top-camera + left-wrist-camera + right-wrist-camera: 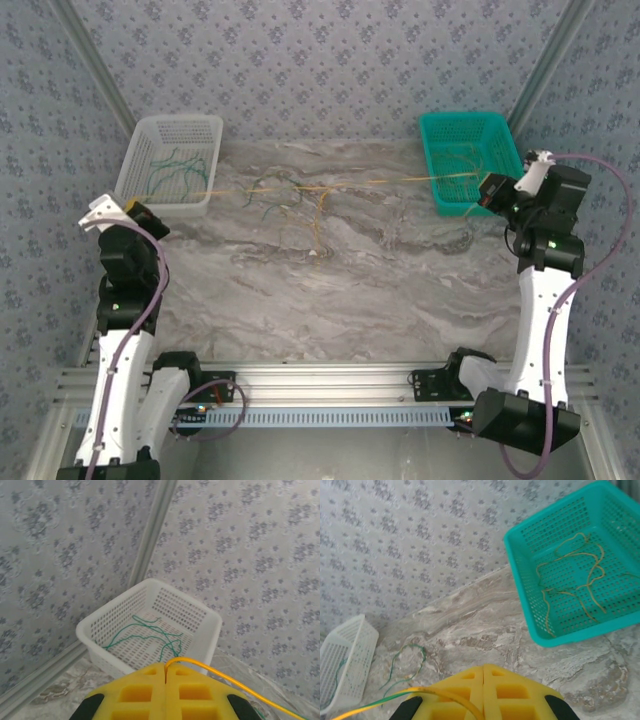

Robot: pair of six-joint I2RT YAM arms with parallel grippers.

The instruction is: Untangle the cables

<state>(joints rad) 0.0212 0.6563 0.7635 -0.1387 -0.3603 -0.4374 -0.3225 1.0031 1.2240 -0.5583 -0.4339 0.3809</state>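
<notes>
A: Why is the left end effector (165, 666) sitting right up by the white basket (100, 625)?

B: Its 2 yellow fingers are pressed together, and a yellow cable (225, 677) comes straight out of the seam between them, so it is clamped on that strand. I think it is drawing one end out sideways to free the strand from the tangle (290, 195) in the middle of the table (400, 290).

A: And the right end effector (483, 669)?

B: Its fingers are together as well. A yellow-and-green strand (385, 700) crosses one finger (pinched or merely draped, I cannot tell). It is near the teal basket (580, 632), well apart from the other arm. From above, a yellow line runs across the table between the 2 baskets and through the tangle, so the arms look placed to hold it stretched.

A: Are the baskets sorting by colour?

B: It looks that way. The green cables (145, 632) lie in the white one and the tan cables (575, 555) in the teal one. A green loop (412, 655) lies out on the table, so I judge the job unfinished.

A: Is there any brand or label?

B: I can read none; the wallpaper (330, 60) carries a floral pattern and no lettering
</notes>
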